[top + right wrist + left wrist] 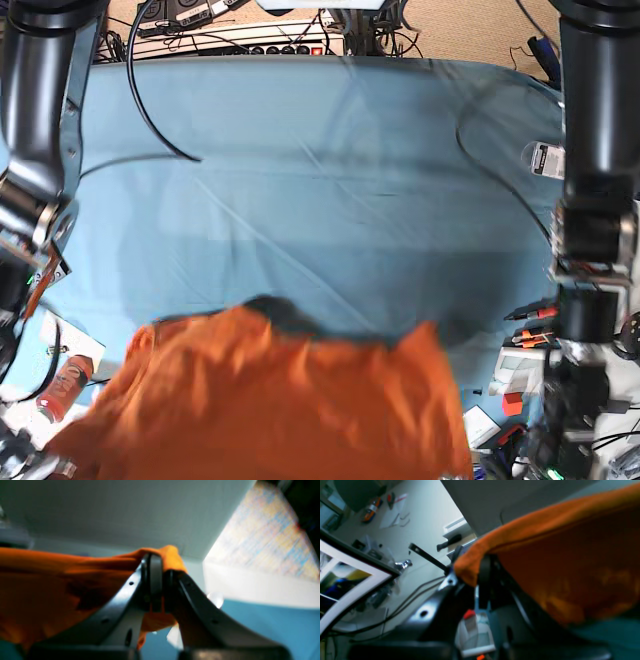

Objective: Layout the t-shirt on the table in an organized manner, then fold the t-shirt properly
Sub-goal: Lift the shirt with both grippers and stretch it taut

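Observation:
The orange t-shirt hangs spread and blurred over the near edge of the teal table, with a dark shadow behind it. In the left wrist view my left gripper is shut on a folded edge of the t-shirt, which stretches away to the right above the table. In the right wrist view my right gripper is shut on another edge of the t-shirt, which stretches left above the table. In the base view both grippers are hidden at the bottom corners.
A black cable of my own arms loops in the air at the left and another at the right. A white label sits near the right edge. Tools and boxes lie off the right side, a bottle off the left.

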Robot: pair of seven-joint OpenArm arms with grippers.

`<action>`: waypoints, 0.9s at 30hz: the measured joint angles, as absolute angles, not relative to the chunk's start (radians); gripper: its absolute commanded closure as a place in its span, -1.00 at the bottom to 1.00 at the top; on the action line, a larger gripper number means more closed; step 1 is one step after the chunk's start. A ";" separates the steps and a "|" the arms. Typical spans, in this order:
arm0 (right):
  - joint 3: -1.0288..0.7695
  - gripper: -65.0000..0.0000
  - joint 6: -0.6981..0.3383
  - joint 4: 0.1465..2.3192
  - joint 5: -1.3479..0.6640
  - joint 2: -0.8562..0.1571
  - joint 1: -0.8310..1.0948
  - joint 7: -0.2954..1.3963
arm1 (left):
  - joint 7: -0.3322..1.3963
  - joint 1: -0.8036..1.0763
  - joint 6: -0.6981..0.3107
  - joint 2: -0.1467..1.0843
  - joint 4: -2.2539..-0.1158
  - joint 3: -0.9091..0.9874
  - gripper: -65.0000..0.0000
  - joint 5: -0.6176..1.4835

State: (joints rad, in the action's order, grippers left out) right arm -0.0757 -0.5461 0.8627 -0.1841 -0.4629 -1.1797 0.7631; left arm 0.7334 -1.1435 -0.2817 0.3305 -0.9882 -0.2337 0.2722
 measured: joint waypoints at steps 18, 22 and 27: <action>-0.077 1.00 -0.546 0.866 -0.690 -0.570 -1.266 1.401 | 1.222 -1.157 -0.296 0.427 -0.992 -0.229 1.00 0.662; -0.077 1.00 -0.551 0.867 -0.757 -0.573 -1.232 1.424 | 1.272 -1.031 -0.335 0.421 -0.986 -0.230 1.00 0.722; -0.076 1.00 -0.569 0.870 -0.811 -0.564 -1.122 1.420 | 1.282 -0.941 -0.345 0.421 -0.991 -0.212 1.00 0.738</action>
